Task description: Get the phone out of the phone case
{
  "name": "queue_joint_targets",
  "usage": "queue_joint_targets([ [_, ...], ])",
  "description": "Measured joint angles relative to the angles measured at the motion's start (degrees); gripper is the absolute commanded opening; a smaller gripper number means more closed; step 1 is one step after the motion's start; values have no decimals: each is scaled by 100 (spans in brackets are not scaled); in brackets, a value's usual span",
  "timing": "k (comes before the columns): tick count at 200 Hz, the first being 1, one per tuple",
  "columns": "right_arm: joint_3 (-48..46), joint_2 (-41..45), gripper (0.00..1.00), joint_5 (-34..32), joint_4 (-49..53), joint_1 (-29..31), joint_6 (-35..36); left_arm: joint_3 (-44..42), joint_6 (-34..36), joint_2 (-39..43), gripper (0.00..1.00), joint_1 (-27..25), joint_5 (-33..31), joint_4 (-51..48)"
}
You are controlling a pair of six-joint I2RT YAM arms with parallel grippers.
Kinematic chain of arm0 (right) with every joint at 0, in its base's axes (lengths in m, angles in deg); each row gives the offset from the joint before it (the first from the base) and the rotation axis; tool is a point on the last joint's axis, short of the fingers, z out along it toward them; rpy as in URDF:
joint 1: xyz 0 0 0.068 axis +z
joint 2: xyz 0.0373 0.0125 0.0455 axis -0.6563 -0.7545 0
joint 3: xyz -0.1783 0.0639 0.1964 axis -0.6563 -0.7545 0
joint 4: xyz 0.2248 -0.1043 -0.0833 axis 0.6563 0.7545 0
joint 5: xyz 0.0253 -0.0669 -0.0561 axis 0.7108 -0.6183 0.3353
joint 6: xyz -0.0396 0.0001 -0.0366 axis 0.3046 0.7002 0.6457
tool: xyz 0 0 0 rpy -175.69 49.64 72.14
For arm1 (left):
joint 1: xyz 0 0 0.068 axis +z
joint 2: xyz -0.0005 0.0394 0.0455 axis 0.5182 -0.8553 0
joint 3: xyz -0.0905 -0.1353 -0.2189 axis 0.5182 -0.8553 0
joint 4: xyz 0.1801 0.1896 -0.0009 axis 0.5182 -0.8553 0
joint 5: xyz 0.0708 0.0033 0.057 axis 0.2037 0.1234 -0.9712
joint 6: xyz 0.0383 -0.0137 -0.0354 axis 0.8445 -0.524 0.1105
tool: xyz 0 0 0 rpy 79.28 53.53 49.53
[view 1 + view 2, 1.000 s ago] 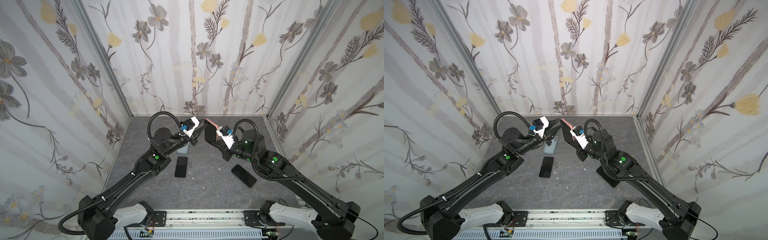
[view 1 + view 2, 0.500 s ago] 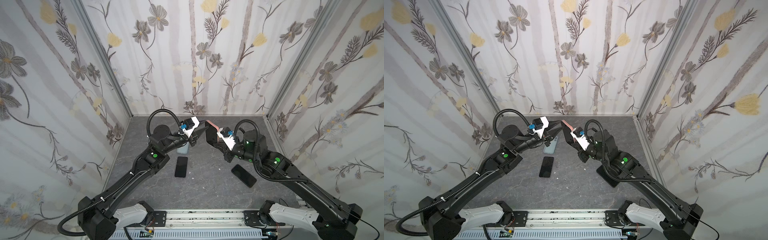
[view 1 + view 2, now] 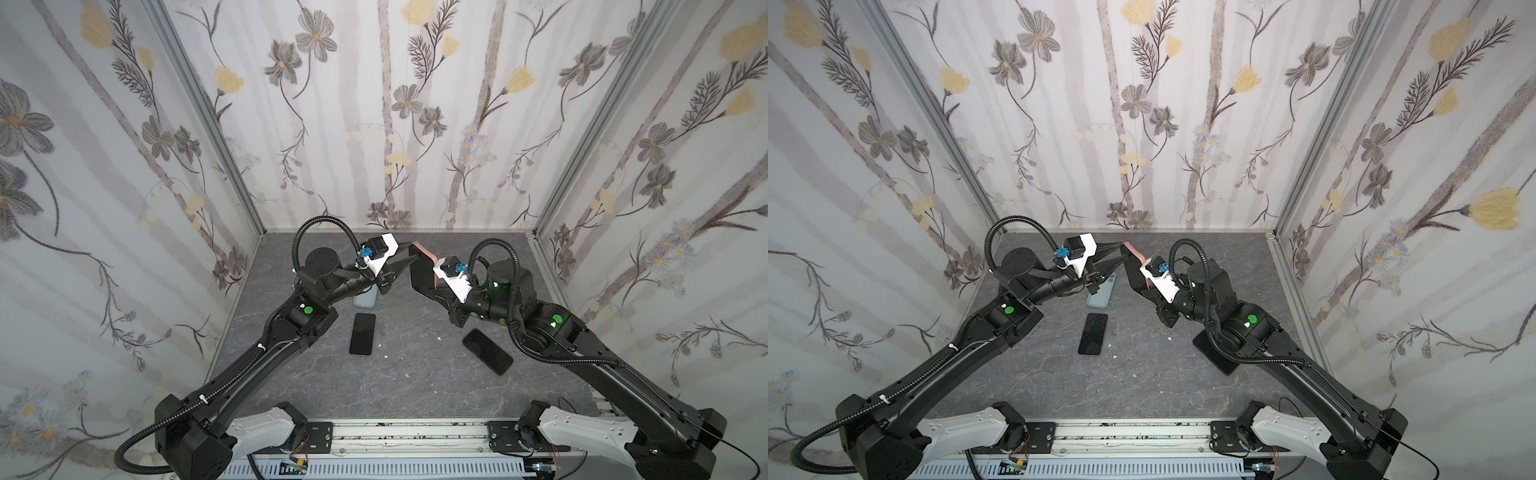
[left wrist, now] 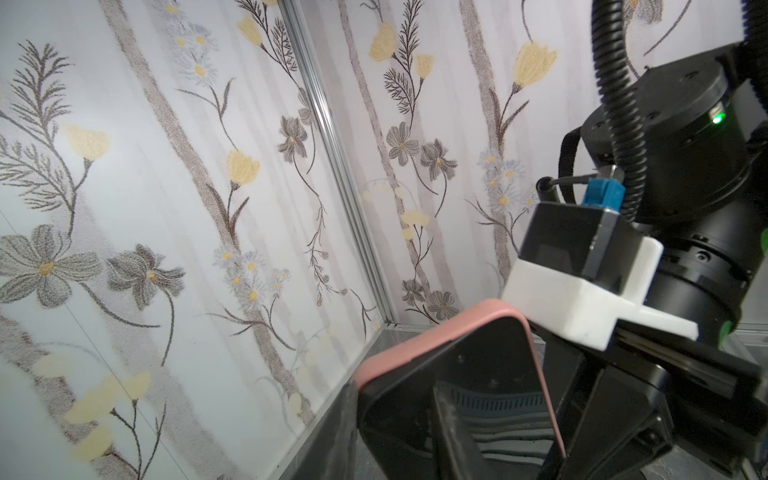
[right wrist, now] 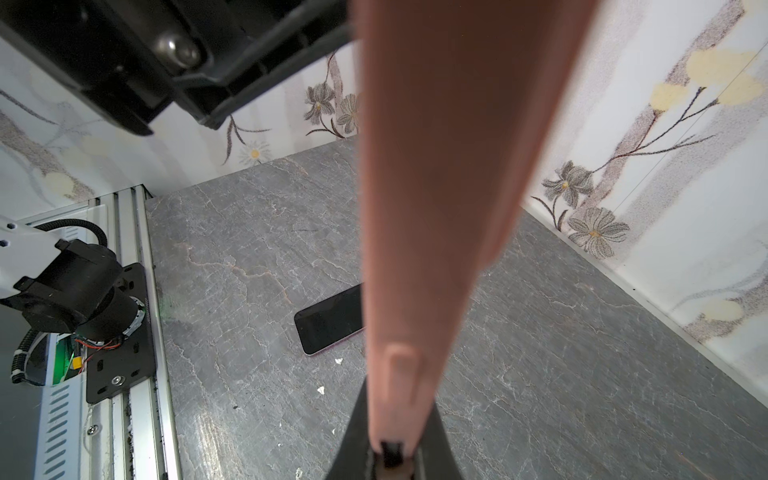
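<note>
Two loose phones (image 3: 362, 333) (image 3: 487, 351) below, right gripper (image 5: 390, 446) pinches pink case (image 4: 440, 328), left gripper (image 4: 397, 428) spread at corner

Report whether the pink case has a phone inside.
Inside: the pink case rim wraps the dark screen of the phone in the left wrist view.

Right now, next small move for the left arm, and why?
Probably close the left gripper on the top corner of the pink case and peel back: its open jaws straddle that corner, the right gripper clamps the lower end, phone inside.
</note>
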Motion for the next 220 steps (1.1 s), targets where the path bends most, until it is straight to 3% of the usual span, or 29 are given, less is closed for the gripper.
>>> queue_joint_targets([
  [147,-332,459,0,2081,96,-887,413,85,-883,-85,24,173,2297,264],
  [220,-990,835,0,2717,-1113,-1108,-44,83,-1399,-37,28,109,2798,710],
])
